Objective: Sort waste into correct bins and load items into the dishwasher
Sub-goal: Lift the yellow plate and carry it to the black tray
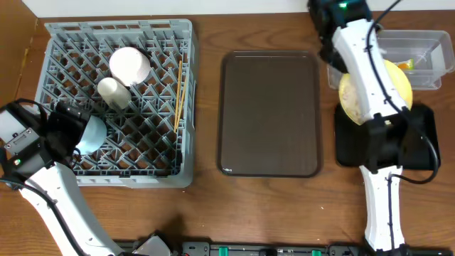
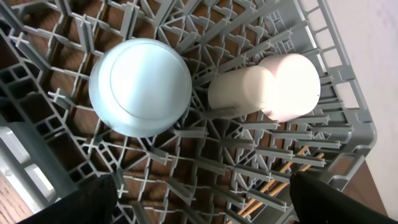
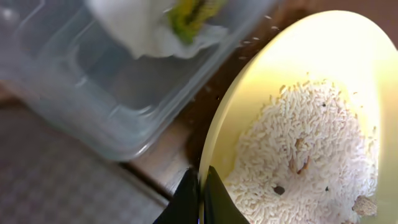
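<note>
Pale yellow round plate (image 3: pixel 298 56), carrying beige rice-like crumbs (image 3: pixel 298 155), held at its rim by the right gripper (image 3: pixel 200 180), whose fingers are closed on the edge. The plate sits just beside a clear plastic rectangular tub (image 3: pixel 93 112) containing a crumpled white paper napkin (image 3: pixel 137 25) and a yellow-green wrapper (image 3: pixel 193 12), and overlaps a shallow black rectangular tray (image 1: pixel 348 142). The right arm crosses above the plate, hiding its middle from overhead. Left gripper (image 2: pixel 211 205) hangs spread wide and empty over the square grey lattice dish rack (image 1: pixel 64 43), which holds an inverted light blue bowl (image 2: pixel 140 87), a white bowl (image 1: pixel 129 64), a small white cup (image 1: pixel 114 91) and thin wooden chopsticks (image 1: pixel 181 92). A flat dark brown serving tray (image 1: pixel 270 114) lies on the table (image 1: pixel 206 206) between rack and bins.
</note>
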